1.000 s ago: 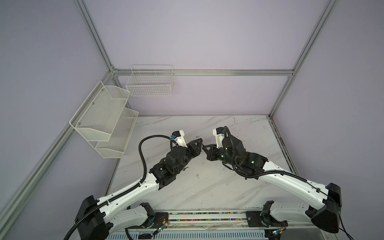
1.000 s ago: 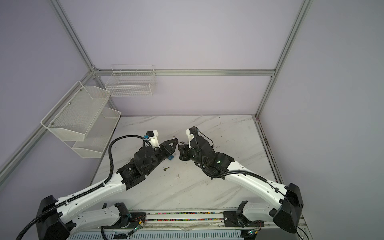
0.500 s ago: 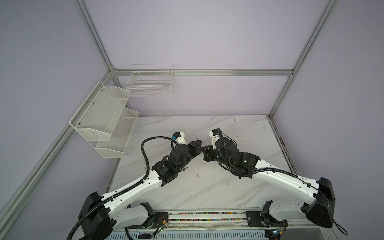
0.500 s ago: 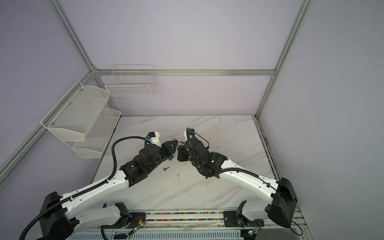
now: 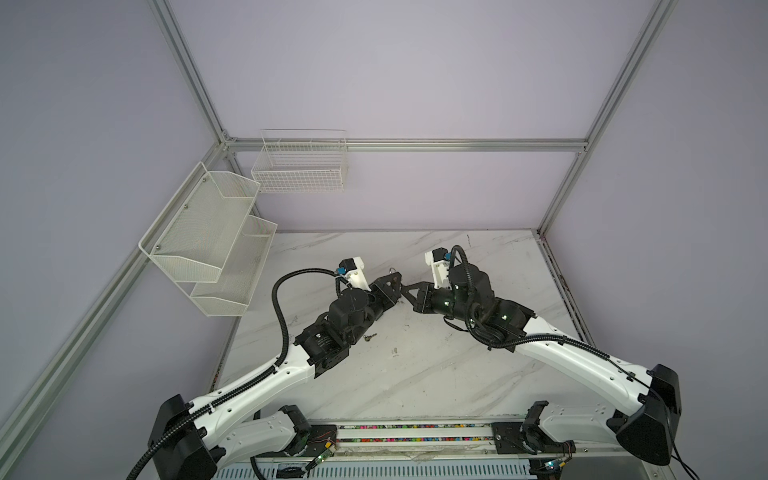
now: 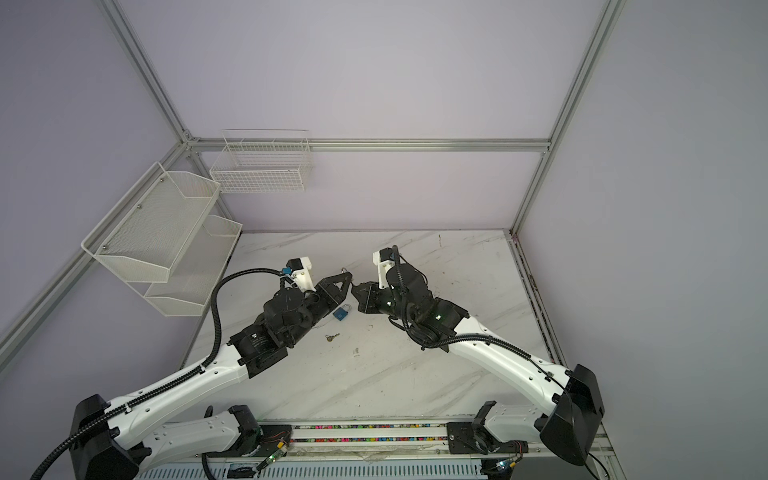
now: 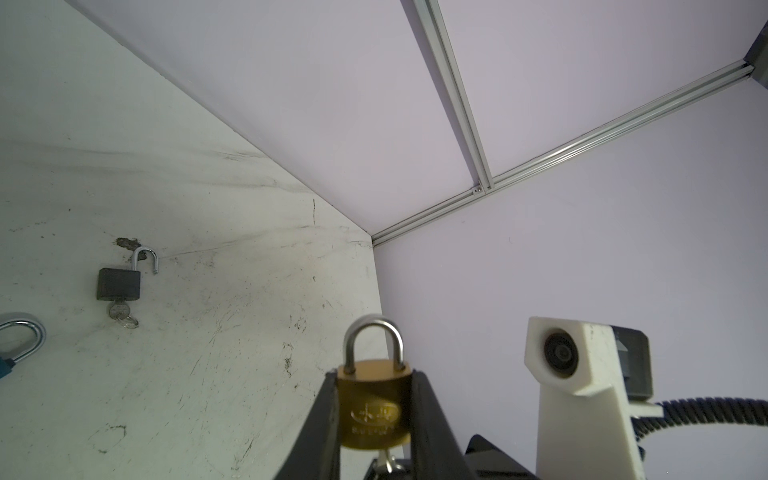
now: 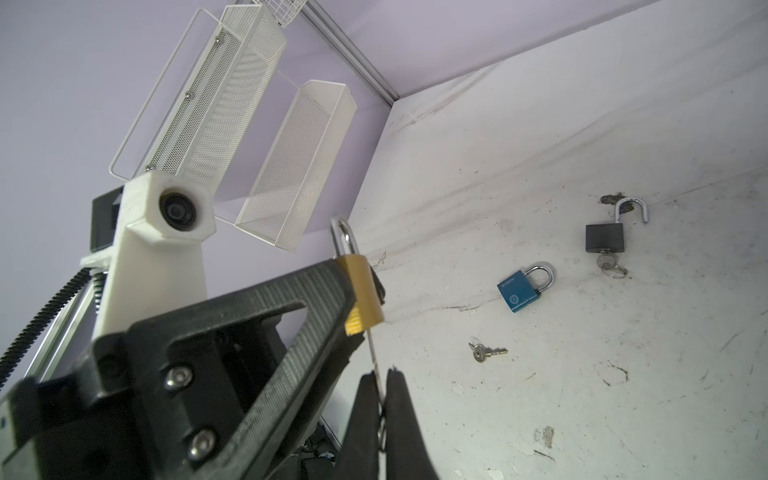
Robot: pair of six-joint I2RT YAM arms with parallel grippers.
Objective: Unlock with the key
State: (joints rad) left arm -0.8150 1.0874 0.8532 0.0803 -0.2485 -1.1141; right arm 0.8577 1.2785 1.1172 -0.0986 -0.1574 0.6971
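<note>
Nearest in the right wrist view, the right gripper (image 8: 381, 376) is pinched tight on the thin silver key (image 8: 372, 351). The key's blade runs up to the underside of the small brass padlock (image 8: 363, 291). That padlock is held clear of the table, clamped by its sides between the jaws of the left gripper (image 7: 374, 386), with its steel shackle closed. We cannot tell whether the blade is fully home in the keyway; at best it looks partly entered.

If we turn before it is seated, we judge the slender key may bend, or twist round between the pads, which hold only a narrow strip of it. Any misalignment between the two arms could lever the padlock askew in the left hold, or drag the key out and drop it.

Farther off, on the white marble tabletop (image 8: 665, 332), lie a blue padlock (image 8: 519, 296), a loose silver key (image 8: 486, 352) and an open black padlock (image 8: 604, 237) with its own key in it. A dropped key could land among these and be mistaken for the loose one.
</note>
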